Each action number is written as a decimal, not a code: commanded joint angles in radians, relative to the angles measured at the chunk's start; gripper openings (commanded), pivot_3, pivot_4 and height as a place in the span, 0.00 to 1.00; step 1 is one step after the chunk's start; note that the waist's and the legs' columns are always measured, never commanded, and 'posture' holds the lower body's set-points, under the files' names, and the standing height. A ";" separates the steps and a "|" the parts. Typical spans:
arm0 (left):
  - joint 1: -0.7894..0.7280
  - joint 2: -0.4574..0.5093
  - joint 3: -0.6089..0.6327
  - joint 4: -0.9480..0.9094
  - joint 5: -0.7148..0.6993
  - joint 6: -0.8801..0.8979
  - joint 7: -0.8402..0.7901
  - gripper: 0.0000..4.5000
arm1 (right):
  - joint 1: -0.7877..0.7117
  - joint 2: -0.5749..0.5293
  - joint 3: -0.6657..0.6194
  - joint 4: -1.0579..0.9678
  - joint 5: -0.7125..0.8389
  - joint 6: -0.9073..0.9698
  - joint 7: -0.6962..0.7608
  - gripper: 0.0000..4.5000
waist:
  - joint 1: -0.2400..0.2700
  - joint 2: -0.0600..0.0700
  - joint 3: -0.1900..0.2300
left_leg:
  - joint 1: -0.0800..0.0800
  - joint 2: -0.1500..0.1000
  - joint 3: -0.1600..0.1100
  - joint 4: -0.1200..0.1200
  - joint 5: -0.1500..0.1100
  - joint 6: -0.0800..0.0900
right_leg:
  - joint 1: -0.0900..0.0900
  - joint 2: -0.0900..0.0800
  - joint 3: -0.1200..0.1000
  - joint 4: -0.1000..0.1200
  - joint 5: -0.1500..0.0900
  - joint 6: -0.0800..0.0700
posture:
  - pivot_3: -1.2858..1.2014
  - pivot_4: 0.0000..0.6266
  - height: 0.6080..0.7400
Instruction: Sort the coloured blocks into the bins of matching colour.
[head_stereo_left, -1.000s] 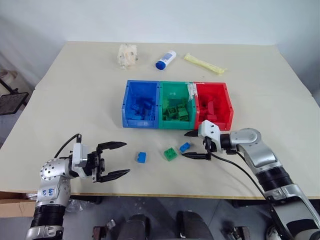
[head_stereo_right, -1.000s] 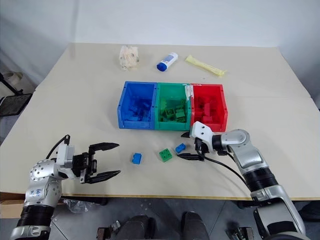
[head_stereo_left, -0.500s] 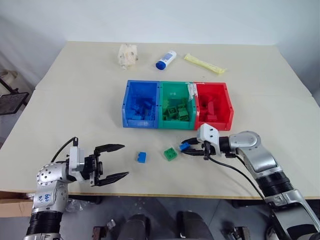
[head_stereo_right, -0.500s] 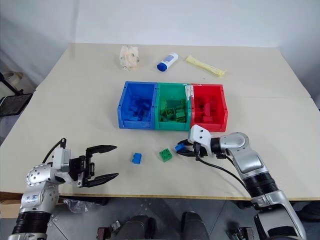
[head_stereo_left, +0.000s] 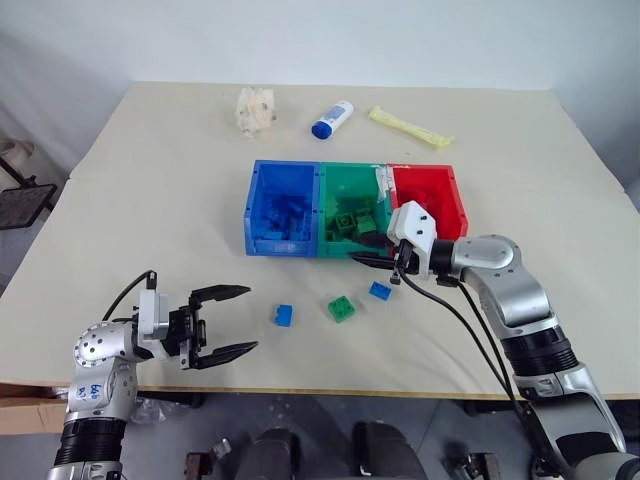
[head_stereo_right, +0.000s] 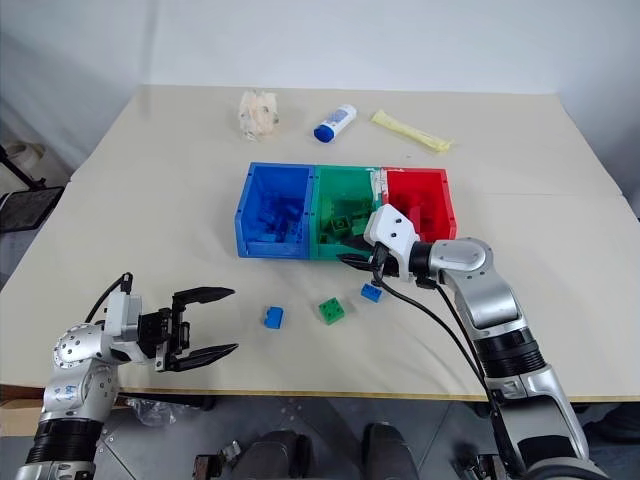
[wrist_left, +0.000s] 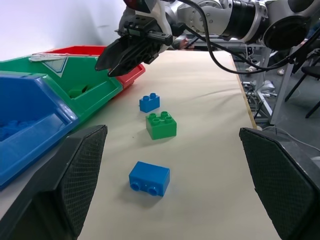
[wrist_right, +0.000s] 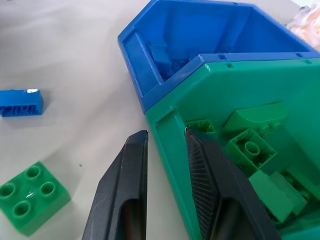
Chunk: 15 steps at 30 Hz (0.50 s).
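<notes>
Tabletop scene: right gripper (head_stereo_left: 372, 256) hovers nearly closed, empty, over green bin (head_stereo_left: 348, 190); left gripper (head_stereo_left: 232, 321) spread.

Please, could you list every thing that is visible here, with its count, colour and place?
table: one, beige, under everything.
bins: three, joined, mid-table; blue bin, green bin, red bin; matching blocks inside.
loose blocks: three, in front of the bins; blue block, green block, second blue block.
bottle: one, white, blue cap, lying at the far side.
packet: one, yellow, beside the bottle.
crumpled wrapper: one, pale, far side.
left tool: black, open, near edge.
right tool: black, shut, empty, at the green bin's front wall.
</notes>
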 joint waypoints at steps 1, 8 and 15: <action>0.015 0.012 0.018 -0.018 -0.018 -0.002 -0.003 1.00 | 0.043 -0.065 -0.012 -0.081 0.024 0.018 0.054 0.26 | 0.000 0.000 0.000 | 0.000 0.000 0.000 0.000 0.000 0.000 | 0.000 0.000 0.000 0.000 0.000 0.000 | 0.52 0.24 1.00; 0.014 0.010 0.014 -0.010 -0.015 -0.003 0.000 1.00 | 0.156 -0.157 -0.025 -0.174 0.042 0.086 0.083 0.67 | -0.002 0.000 0.000 | 0.000 0.000 0.000 0.000 0.000 0.000 | 0.000 0.000 0.000 -0.001 0.000 0.000 | 0.52 0.24 1.00; -0.013 0.000 0.002 0.013 -0.008 -0.006 -0.001 1.00 | 0.181 -0.146 -0.001 -0.118 0.008 0.105 0.042 0.73 | -0.001 0.000 0.000 | 0.000 0.000 0.000 0.000 0.000 0.000 | 0.000 0.000 0.001 -0.001 0.000 0.000 | 0.52 0.24 1.00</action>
